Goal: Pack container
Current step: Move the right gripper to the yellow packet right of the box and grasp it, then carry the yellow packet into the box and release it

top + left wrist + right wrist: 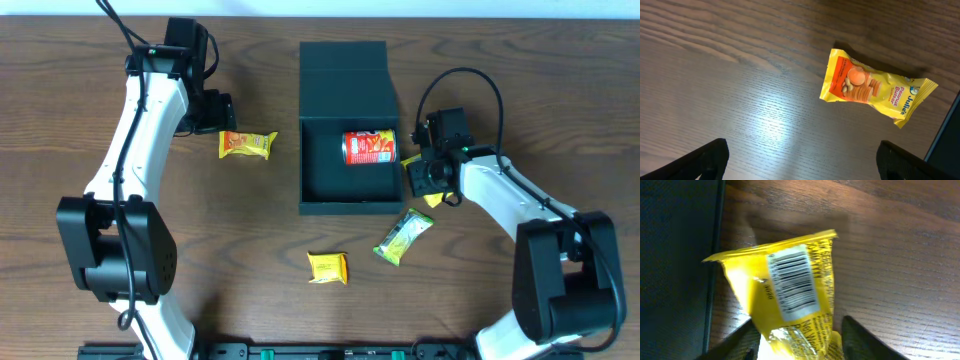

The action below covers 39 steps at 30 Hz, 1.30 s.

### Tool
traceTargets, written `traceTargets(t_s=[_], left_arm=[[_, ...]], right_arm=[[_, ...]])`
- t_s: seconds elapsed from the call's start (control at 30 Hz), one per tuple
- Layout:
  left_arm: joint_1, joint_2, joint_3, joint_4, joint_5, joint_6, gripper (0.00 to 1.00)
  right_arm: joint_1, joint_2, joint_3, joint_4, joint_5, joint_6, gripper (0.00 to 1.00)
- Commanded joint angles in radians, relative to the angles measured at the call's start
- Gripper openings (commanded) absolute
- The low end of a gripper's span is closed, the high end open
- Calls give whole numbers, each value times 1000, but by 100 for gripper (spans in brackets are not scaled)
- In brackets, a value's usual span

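The container, a dark square box, stands at the table's middle with its flap lid folded open at the back. A red can lies inside it. By the box's right wall, my right gripper has its jaws partly closed around a yellow packet. The left finger touches the packet, and a thin gap shows at the right finger. My left gripper hangs open and empty, just back-left of an orange-yellow biscuit packet.
A green packet and a small yellow packet lie on the wood in front of the box. The box's left wall shows at the right edge of the left wrist view.
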<state>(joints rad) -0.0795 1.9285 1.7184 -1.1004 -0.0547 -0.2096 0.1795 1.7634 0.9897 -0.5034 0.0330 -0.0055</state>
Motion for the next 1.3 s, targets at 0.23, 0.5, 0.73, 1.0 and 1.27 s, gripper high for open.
traceTargets(t_s=[0.23,0.5,0.73,1.0,1.27], left_arm=[[0,14,18,-6,3,-8,95],[0,14,18,-5,3,-8,95],[0,14,18,2,3,-8,95],[0,14,18,10,3,-8,95],[0,14,18,47,3,-8,95]], right_arm=[[-9,3,2,-1,3,61,30],[-9,2,62,-69,0,61,21],[-9,2,219,-210,0,61,14],[-8,2,401,-356,-98,61,15],[-2,2,470,-362,-380,141,13]])
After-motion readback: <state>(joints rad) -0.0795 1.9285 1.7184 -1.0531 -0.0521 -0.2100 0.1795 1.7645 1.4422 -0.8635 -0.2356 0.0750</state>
